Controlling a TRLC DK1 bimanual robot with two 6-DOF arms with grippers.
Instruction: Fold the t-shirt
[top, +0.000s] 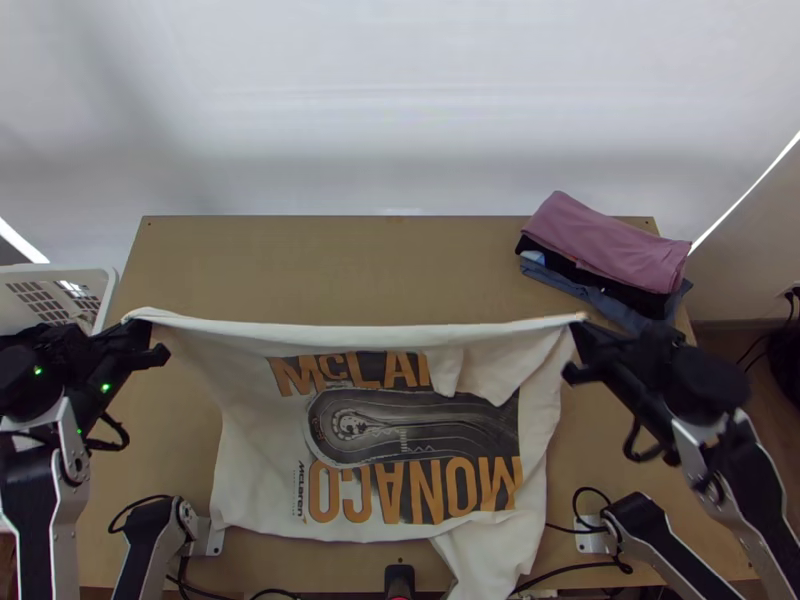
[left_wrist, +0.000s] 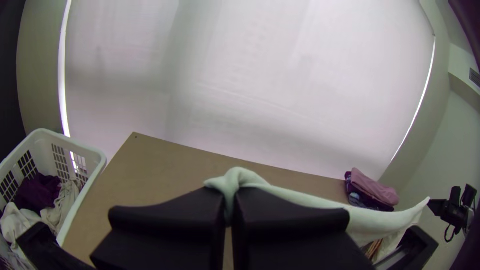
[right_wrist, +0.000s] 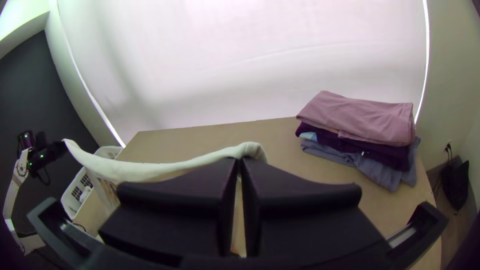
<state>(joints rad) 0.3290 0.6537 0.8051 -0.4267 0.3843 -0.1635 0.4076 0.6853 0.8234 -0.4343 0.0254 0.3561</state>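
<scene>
Large white, softly shadowed blind (top: 400, 100) behind the table, thin bright gaps at its side edges; dark grey wall (right_wrist: 30, 80) on the left side of the room, pale wall (right_wrist: 452, 75) on the right, brown floor (top: 735, 345) beside the table. Light wooden table (top: 330, 262), flat matte top, small dark holes at its far corners. Off-white cotton t-shirt with black-and-orange print (top: 245, 430) is over the near part of the table, top edge pulled into a long, nearly straight line between the grippers, printed side up, body draping toward the arm bases, a loose flap over the print, one end reaching the near edge. White plastic laundry basket with slotted sides (left_wrist: 94, 150) at the left side of the table, purple and cream garments in it. Stack of folded clothes, pink on top, dark purple and blue-grey below (top: 605, 245), at the far right corner. Left gripper (top: 148, 332) closed on one top corner of the shirt, cloth bunched between its fingers. Right gripper (top: 578, 328) pinches the opposite corner, fingers nearly together. Thin black cables (top: 575, 570) near the right arm's base.
</scene>
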